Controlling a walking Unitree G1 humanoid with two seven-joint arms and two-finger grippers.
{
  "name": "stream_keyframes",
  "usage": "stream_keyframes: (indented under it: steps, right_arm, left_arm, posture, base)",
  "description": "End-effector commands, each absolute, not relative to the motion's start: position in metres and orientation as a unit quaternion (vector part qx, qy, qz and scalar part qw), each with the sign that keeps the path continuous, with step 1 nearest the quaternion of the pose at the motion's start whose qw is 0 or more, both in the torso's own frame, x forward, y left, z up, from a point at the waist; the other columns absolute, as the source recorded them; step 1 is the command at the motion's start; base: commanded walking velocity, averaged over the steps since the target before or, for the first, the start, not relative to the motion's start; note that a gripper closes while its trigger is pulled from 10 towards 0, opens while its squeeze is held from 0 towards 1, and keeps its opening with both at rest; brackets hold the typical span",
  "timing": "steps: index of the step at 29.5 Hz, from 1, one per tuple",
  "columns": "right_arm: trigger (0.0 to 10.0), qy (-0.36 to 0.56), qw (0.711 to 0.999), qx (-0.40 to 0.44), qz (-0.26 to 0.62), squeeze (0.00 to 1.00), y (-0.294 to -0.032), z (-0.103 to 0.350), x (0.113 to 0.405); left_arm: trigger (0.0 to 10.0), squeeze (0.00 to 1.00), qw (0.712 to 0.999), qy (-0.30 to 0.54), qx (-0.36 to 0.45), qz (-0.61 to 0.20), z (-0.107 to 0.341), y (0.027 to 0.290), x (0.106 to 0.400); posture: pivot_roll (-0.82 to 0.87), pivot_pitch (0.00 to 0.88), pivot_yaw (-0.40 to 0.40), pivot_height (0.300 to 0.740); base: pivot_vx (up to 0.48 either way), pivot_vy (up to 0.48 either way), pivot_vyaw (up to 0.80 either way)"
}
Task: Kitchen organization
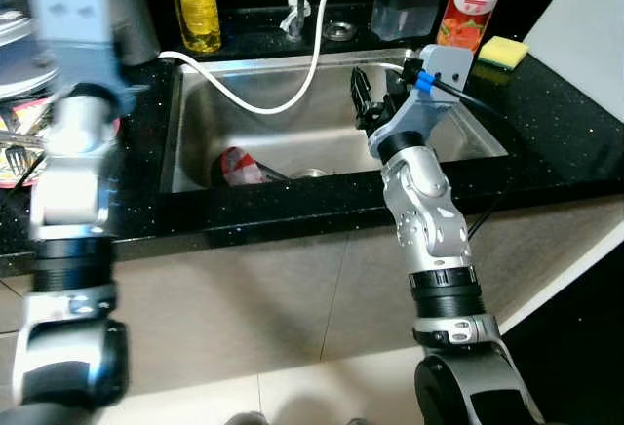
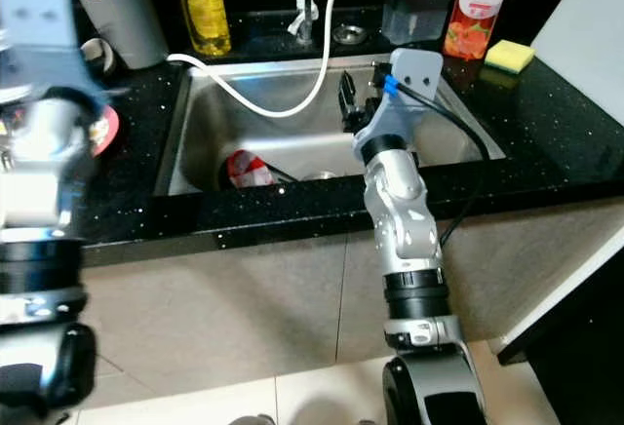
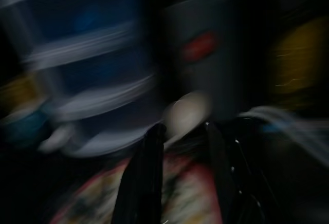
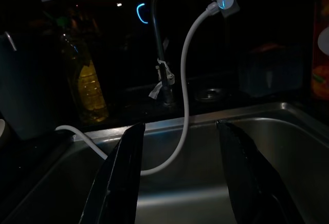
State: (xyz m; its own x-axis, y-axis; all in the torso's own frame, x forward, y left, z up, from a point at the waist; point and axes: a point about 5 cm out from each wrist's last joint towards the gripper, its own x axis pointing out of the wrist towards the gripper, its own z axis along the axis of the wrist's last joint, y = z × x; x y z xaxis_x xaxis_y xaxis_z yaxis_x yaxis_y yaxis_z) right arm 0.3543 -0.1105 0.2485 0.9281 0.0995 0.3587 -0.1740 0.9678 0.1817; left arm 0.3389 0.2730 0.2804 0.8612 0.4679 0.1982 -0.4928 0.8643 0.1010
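Sink (image 1: 195, 133) is holding a red-and-white wrapper (image 1: 239, 167) at its front-left floor, below and to the left of the right gripper (image 1: 363, 103), which is hovering over the basin's right half with fingers spread, pinching nothing. That arm is nearer. Wrapper's long axis: cannot tell. Left gripper (image 3: 180, 178) is blurring over the left counter (image 1: 136, 152), fingers parted.
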Motion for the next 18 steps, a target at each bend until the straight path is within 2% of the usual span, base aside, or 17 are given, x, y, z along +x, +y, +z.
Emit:
stream_keyframes:
  steps: [1, 6, 7, 8, 11, 18]
  right_arm:
    - [10.0, -0.173, 0.976, 0.108, 0.074, 0.0, -0.108, 0.248, 0.355]
    - [10.0, -0.172, 0.976, 0.108, 0.077, 0.0, -0.107, 0.248, 0.355]
    - [10.0, -0.173, 0.976, 0.108, 0.077, 0.0, -0.107, 0.249, 0.356]
    - [10.0, -0.174, 0.976, 0.108, 0.076, 0.0, -0.108, 0.25, 0.356]
    - [10.0, -0.176, 0.976, 0.106, 0.072, 0.0, -0.111, 0.251, 0.356]
    - [10.0, -0.176, 0.975, 0.106, 0.083, 0.0, -0.109, 0.252, 0.357]
  left_arm:
    - [10.0, 0.0, 0.946, -0.014, 0.044, 0.322, 0.259, 0.301, 0.33]
    - [10.0, 0.0, 0.952, 0.025, 0.055, 0.299, 0.247, 0.307, 0.325]
    - [10.0, 0.0, 0.971, 0.052, 0.046, 0.23, 0.242, 0.299, 0.327]
    - [10.0, 0.0, 0.978, 0.063, 0.039, 0.194, 0.242, 0.294, 0.327]
    - [10.0, 0.0, 0.985, 0.079, 0.033, 0.148, 0.246, 0.294, 0.323]
    - [10.0, 0.0, 0.975, 0.102, 0.029, 0.194, 0.249, 0.319, 0.319]
  posture:
    - [0.19, 0.0, 0.02, 0.74]
    - [0.2, 0.0, 0.015, 0.74]
    - [0.2, 0.0, 0.016, 0.74]
    - [0.2, 0.0, 0.016, 0.74]
    - [0.2, 0.0, 0.016, 0.74]
    - [0.2, 0.0, 0.015, 0.74]
  base:
    - [0.0, 0.0, 0.0]
    - [0.0, 0.0, 0.0]
    - [0.0, 0.0, 0.0]
    - [0.0, 0.0, 0.0]
    - [0.0, 0.0, 0.0]
    - [0.0, 0.0, 0.0]
